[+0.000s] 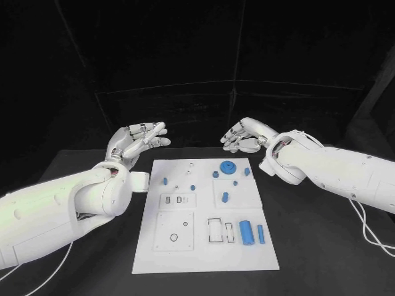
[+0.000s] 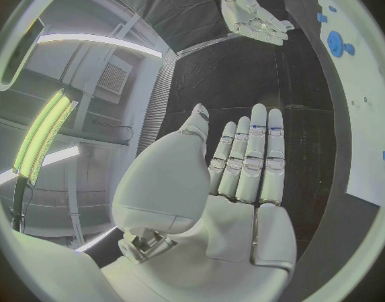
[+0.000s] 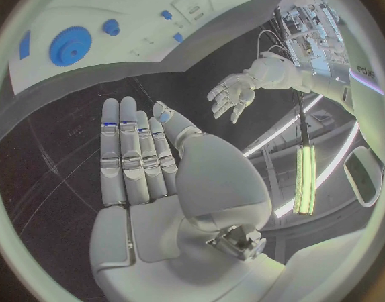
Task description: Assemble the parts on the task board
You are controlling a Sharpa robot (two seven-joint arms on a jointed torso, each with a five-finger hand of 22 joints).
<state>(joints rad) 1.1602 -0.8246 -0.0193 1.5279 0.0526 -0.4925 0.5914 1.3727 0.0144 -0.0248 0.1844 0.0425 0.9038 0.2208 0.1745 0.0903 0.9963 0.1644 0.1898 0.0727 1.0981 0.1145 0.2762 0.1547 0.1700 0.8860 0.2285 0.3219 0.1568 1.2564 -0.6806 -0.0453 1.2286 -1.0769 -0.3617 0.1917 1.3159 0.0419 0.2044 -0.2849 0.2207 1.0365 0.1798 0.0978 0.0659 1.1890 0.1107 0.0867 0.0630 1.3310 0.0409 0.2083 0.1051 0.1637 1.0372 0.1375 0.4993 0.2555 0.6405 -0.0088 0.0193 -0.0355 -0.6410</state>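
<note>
Left robot hand [image 1: 140, 140]: fingers apart, holding nothing, upper left of the task board.
Right robot hand [image 1: 245, 137]: fingers apart, holding nothing, upper right of the board.
Task board [image 1: 207, 256]: centre of the black worktop [image 1: 322, 246].
Parts: blue gear [image 1: 228, 165] at the board's top; blue cylinder [image 1: 247, 232] lower right.
Wrist views: flat palms.

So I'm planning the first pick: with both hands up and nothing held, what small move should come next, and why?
Probably lower the right hand toward the large blue gear on the white task board: both hands, including the left hand, hover open beyond the board, and the gear lies nearest the right.
</note>
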